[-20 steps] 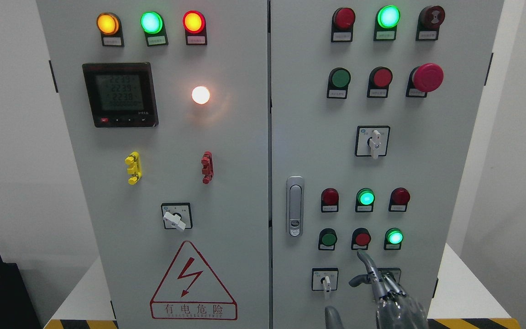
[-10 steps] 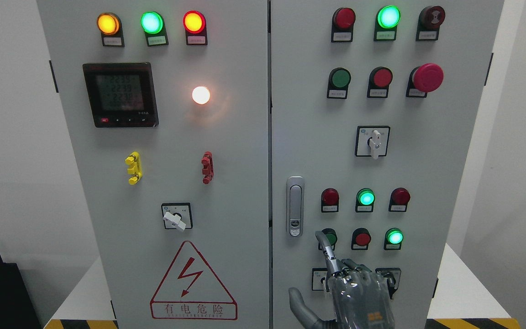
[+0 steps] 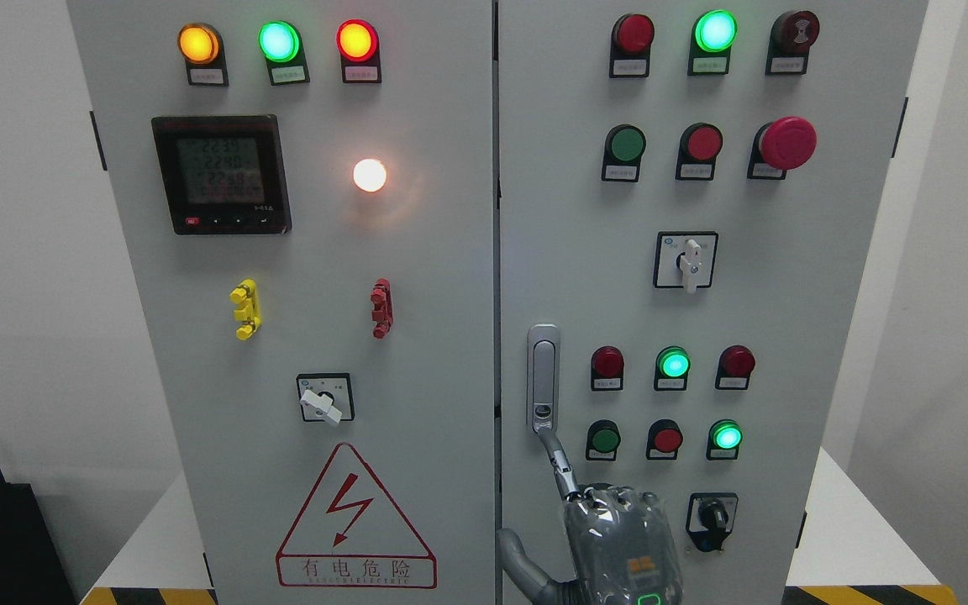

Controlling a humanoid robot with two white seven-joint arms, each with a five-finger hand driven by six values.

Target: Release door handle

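Leftward across the lower right door, the right hand (image 3: pixel 618 538) has travelled from under the red and green buttons to a spot just below the door handle (image 3: pixel 543 378). Its arm comes in at the bottom edge, right of the middle. One of its fingers (image 3: pixel 558 458) stretches up and to the left, its tip touching or just short of the handle's lower end; which of the two cannot be told. The thumb sticks out low to the left, over the seam between the doors, and the remaining fingers are folded down against the palm, holding nothing.

Around the fingers stands the grey cabinet (image 3: pixel 417 252) with its two shut doors. Up from the raised finger runs the silver handle, upright near the right door's left edge. Right of the fingers sit three round buttons (image 3: pixel 666 439), green, red and lit green, with a black knob (image 3: pixel 712 514) lower on that side. Far to the left is a red triangle warning sign (image 3: pixel 355 521), and above it a white switch (image 3: pixel 322 403).
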